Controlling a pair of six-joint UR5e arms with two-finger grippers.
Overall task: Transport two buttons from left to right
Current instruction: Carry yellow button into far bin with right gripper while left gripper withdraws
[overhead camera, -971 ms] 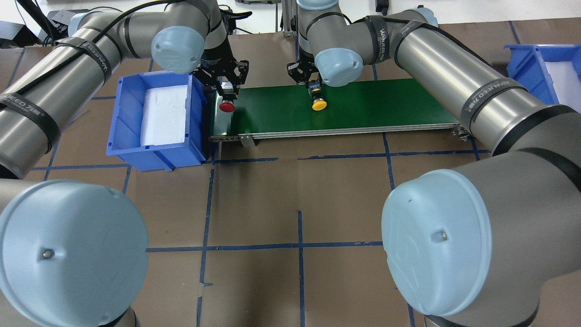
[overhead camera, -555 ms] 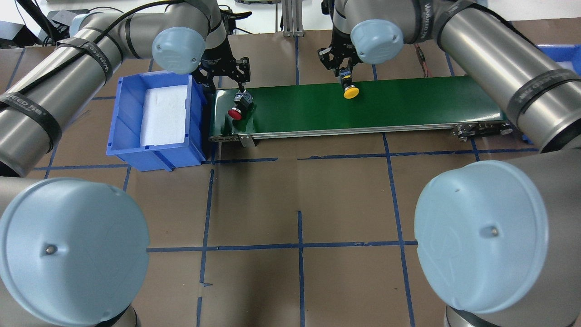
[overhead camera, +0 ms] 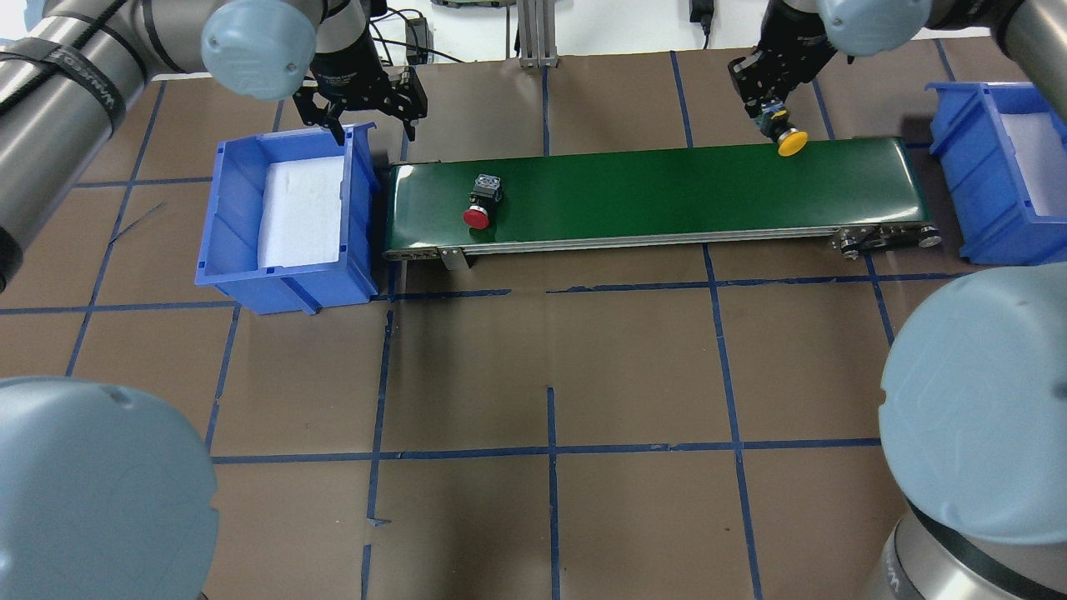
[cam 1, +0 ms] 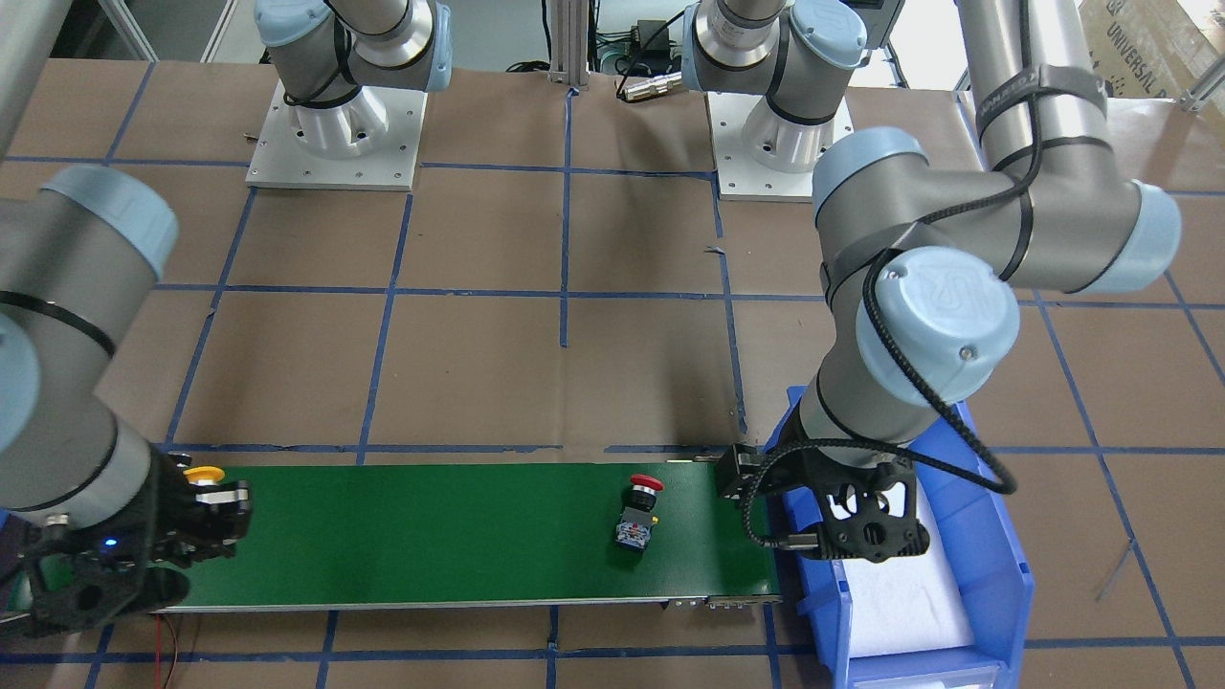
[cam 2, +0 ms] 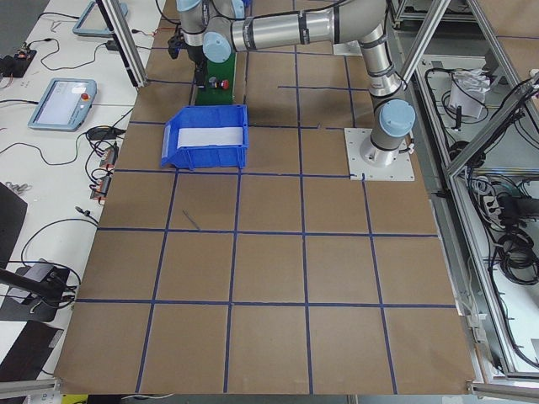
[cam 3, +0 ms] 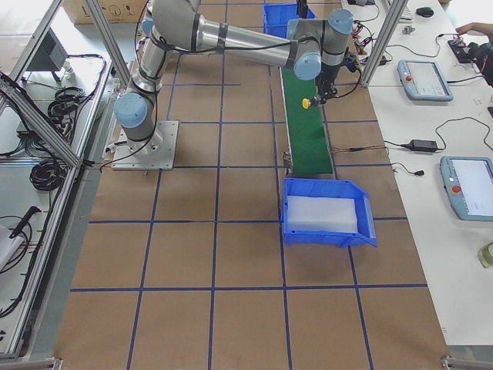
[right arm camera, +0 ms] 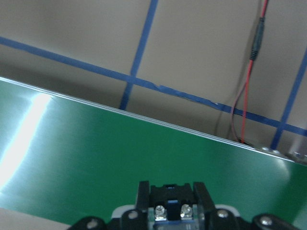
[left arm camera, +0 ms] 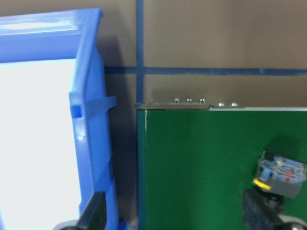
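The red button [overhead camera: 478, 208] lies on its side on the green conveyor belt [overhead camera: 667, 192], near its left end; it also shows in the front view [cam 1: 636, 512]. My left gripper [overhead camera: 373, 117] is open and empty, behind the belt's left end at the left bin's far corner. In the left wrist view the red button's contact block [left arm camera: 280, 173] sits near the right fingertip [left arm camera: 261, 215]. My right gripper [overhead camera: 771, 108] is shut on the yellow button [overhead camera: 790, 143] and holds it over the belt's far edge near the right end. Its contact block [right arm camera: 171, 209] shows between the fingers.
A blue bin with a white foam liner [overhead camera: 233, 208] stands against the belt's left end. A second blue bin [overhead camera: 971, 175] stands just past the belt's right end. Blue tape lines cross the brown table. A red wire [right arm camera: 249, 76] lies behind the belt.
My left gripper let go of the red button and drew back towards the left bin. The red button has moved right along the belt. My right gripper carried the yellow button to the belt's right end.
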